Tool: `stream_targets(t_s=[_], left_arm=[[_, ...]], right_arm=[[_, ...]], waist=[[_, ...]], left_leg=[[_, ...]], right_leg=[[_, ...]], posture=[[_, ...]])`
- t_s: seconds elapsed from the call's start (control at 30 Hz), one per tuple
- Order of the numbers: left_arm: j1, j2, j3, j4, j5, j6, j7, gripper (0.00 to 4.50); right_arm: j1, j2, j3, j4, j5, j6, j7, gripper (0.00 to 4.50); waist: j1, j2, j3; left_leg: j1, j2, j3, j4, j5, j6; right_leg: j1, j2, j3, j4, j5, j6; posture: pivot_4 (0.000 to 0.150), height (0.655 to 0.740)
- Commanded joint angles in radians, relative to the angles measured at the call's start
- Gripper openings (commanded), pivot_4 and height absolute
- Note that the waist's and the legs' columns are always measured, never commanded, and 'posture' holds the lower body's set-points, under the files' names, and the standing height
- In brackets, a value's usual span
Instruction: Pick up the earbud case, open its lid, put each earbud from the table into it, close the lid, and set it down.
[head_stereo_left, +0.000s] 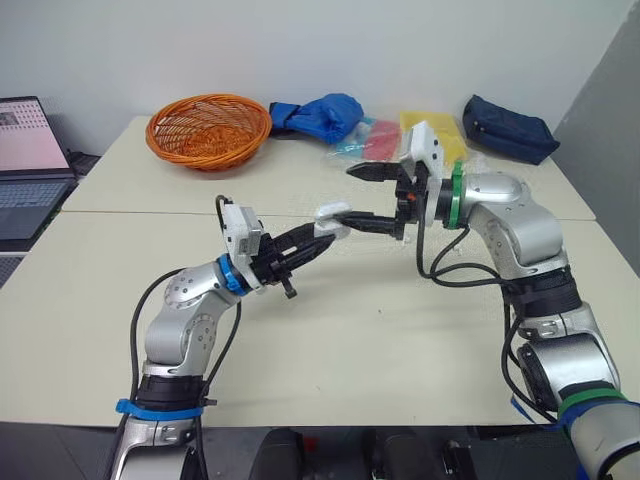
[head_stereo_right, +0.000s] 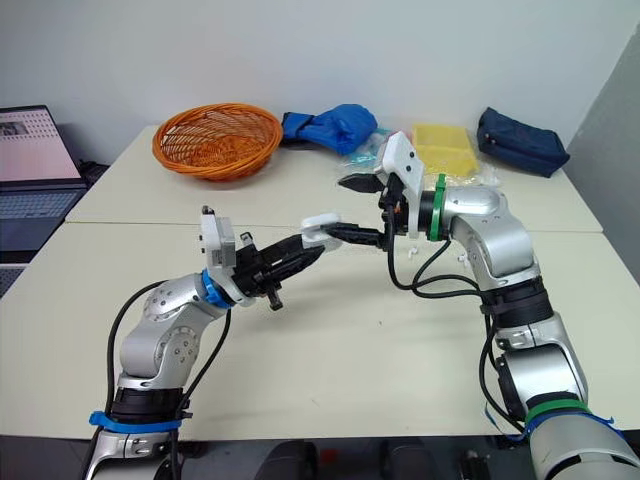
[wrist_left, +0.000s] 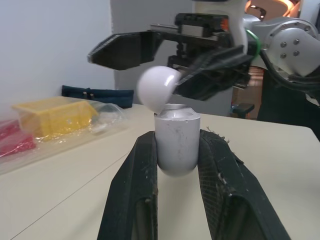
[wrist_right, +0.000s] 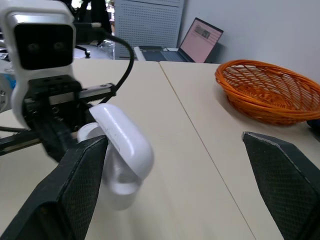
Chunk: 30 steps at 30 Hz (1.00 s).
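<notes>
My left gripper (head_stereo_left: 322, 241) is shut on the body of the white earbud case (head_stereo_left: 330, 216) and holds it in the air above the middle of the table. In the left wrist view the case body (wrist_left: 176, 145) sits upright between the two black fingers (wrist_left: 134, 192), with its round lid (wrist_left: 157, 89) swung open. My right gripper (head_stereo_left: 343, 193) is open around the lid, its lower finger (wrist_left: 215, 75) touching the lid and its upper finger (wrist_left: 125, 50) apart above it. A small white piece (head_stereo_right: 411, 252), perhaps an earbud, lies on the table beneath my right wrist.
An orange wicker basket (head_stereo_left: 208, 128) stands at the back left of the table. A blue bag (head_stereo_left: 322, 115), red and yellow packets (head_stereo_left: 435, 130) and a dark blue pouch (head_stereo_left: 510, 128) line the far edge. A laptop (head_stereo_left: 25, 160) sits off to the left.
</notes>
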Motion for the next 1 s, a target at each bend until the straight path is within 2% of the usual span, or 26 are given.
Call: stream_targets(t_s=[0.03,0.13,0.3,0.5,0.7,0.9,1.0], left_arm=[[-0.023,0.006,-0.004,-0.011,-0.014,-0.028,-0.011,0.73],[-0.031,0.003,-0.006,0.005,-0.010,-0.037,-0.012,0.73],[-0.061,-0.015,0.028,0.053,-0.001,-0.055,0.058,0.73],[-0.050,-0.017,0.098,0.069,0.009,-0.098,0.179,0.73],[-0.015,-0.029,0.128,0.019,0.011,-0.106,0.277,0.73],[-0.013,-0.010,0.126,0.000,0.015,-0.105,0.309,0.73],[-0.016,-0.001,0.131,-0.003,0.009,-0.101,0.314,0.73]], right_arm=[[-0.029,-0.014,-0.045,-0.026,0.033,0.025,-0.007,4.46],[-0.022,-0.029,-0.053,-0.047,0.044,0.042,0.006,4.46],[0.021,-0.083,-0.129,-0.120,0.151,0.207,-0.009,4.46],[0.175,-0.042,-0.225,-0.106,0.040,0.277,-0.391,4.46],[0.330,0.133,-0.180,-0.029,-0.114,0.111,-0.667,4.46],[0.340,0.239,-0.148,0.142,-0.253,-0.050,-0.872,4.46],[0.332,0.270,-0.170,0.200,-0.252,-0.111,-0.914,4.46]], waist=[[0.000,0.000,0.000],[0.000,0.000,0.000],[0.001,0.000,0.000],[0.002,0.000,0.000],[-0.004,0.000,0.000],[-0.001,0.000,0.000],[0.002,0.000,0.000]], left_leg=[[0.000,0.000,0.000,0.000,0.000,0.000],[0.000,0.000,0.000,-0.001,0.000,0.000],[-0.001,0.000,0.000,-0.001,0.000,0.000],[-0.001,0.000,-0.002,-0.002,0.000,0.000],[-0.001,0.000,-0.001,-0.004,0.000,0.000],[-0.001,0.000,0.000,-0.004,0.000,0.000],[-0.001,0.000,0.001,-0.004,0.000,0.000]], right_leg=[[0.000,0.000,0.000,0.000,0.000,0.000],[0.000,0.000,0.000,0.000,0.000,0.000],[0.000,0.000,0.000,-0.002,0.000,0.000],[0.002,0.000,0.001,-0.005,0.000,0.000],[0.001,0.000,0.002,-0.006,0.000,0.000],[0.000,0.000,0.001,-0.005,0.000,0.001],[0.001,0.000,0.001,-0.007,0.001,0.001]], posture=[[0.150,0.7400],[0.150,0.7400],[0.150,0.7400],[0.150,0.7400],[0.150,0.7400],[0.150,0.7400],[0.150,0.7400]])
